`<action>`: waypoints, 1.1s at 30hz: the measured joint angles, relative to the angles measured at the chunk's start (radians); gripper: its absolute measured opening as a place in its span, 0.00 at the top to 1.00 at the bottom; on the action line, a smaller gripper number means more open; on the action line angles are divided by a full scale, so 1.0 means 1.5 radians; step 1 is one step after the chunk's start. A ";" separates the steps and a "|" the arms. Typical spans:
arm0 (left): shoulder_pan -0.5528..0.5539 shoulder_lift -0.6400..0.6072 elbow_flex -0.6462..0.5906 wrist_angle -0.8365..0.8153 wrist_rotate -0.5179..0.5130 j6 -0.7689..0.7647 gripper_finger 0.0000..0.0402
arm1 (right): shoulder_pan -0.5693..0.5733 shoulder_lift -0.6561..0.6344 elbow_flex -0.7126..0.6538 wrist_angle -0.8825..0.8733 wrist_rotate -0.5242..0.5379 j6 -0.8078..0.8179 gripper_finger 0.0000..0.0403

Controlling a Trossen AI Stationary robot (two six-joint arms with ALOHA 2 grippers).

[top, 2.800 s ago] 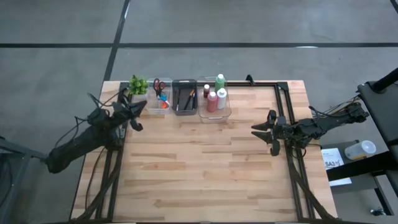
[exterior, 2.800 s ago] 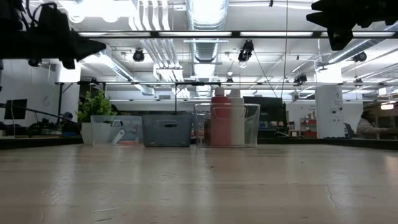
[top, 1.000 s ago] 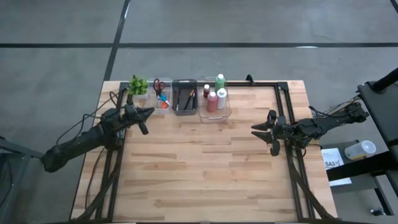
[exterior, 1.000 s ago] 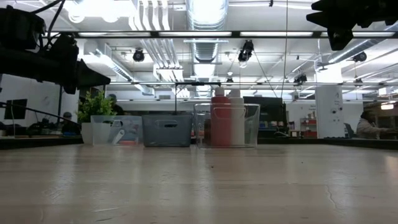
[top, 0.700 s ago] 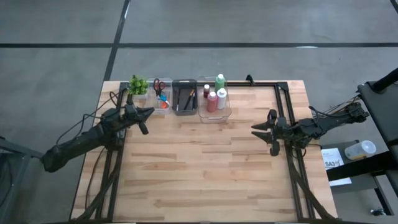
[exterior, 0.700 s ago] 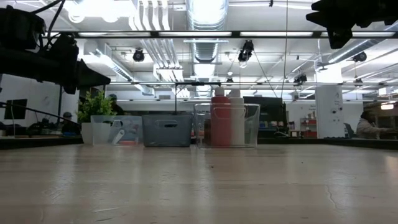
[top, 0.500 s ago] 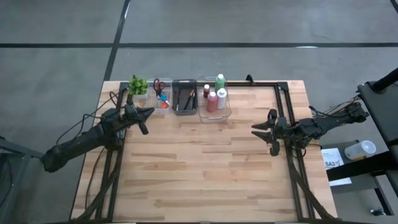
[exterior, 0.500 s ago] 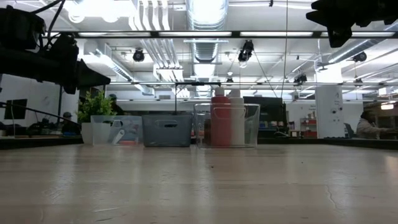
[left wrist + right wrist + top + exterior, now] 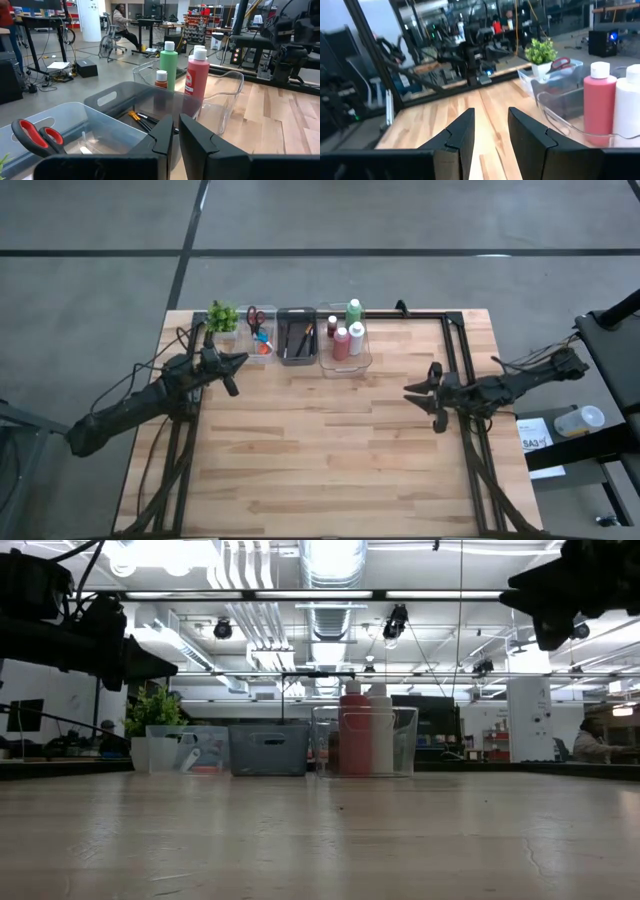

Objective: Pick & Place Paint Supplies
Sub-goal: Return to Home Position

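Left gripper [image 9: 237,360]: hangs above the far left part of the wooden table [image 9: 330,460], just on the near side of the left clear bin. Its two fingers are drawn almost together, with only a thin slit between them, and they hold nothing.
Right gripper [image 9: 491,111]: hangs above the table's right edge, about midway between near and far, pointing left. Its fingers are spread apart and empty.
Left clear bin [image 9: 243,352]: stands at the far edge, at the left end of a row of three bins. Red-handled scissors [image 9: 254,315] lie at its far end. Small orange and blue tools [image 9: 262,345] lie at its near end.
Dark bin [image 9: 296,361]: sits in the middle of the row, close beside both neighbours. Thin dark-handled brushes [image 9: 301,337] lie inside it.
Right clear bin [image 9: 345,367]: stands at the right end of the row. A dark red bottle [image 9: 342,343] and a white bottle [image 9: 357,338] stand upright side by side in it. A tiny brown bottle [image 9: 332,326] stands to their left, and a green bottle [image 9: 353,310] stands at the far end.
Potted plant [image 9: 222,316]: small and green, just left of the row, near the table's far left corner.
Room beyond: a person [image 9: 120,20] sits on a chair, well away from the table.
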 joint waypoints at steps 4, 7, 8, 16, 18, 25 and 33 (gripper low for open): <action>0.000 0.000 0.000 0.000 0.000 0.000 0.90 | 0.000 -0.059 -0.056 0.039 0.000 0.000 0.71; 0.000 0.000 0.000 0.000 0.000 0.000 0.90 | 0.000 -0.108 -0.095 0.063 0.000 0.009 0.71; 0.000 0.000 0.000 0.000 0.000 0.000 0.90 | 0.000 -0.126 -0.105 0.063 0.000 0.014 0.71; 0.000 0.000 0.000 0.000 0.000 0.000 0.90 | 0.000 -0.197 -0.103 -0.010 0.000 0.010 0.71; 0.000 0.000 0.000 0.000 0.000 0.000 0.90 | 0.000 -0.196 -0.104 -0.017 0.000 0.009 0.71; 0.000 0.000 0.000 0.000 0.000 0.000 0.90 | 0.000 -0.197 -0.104 -0.029 0.000 0.010 0.71; 0.000 0.000 0.000 0.000 0.000 0.000 0.90 | 0.000 -0.196 -0.104 -0.025 0.000 0.005 0.71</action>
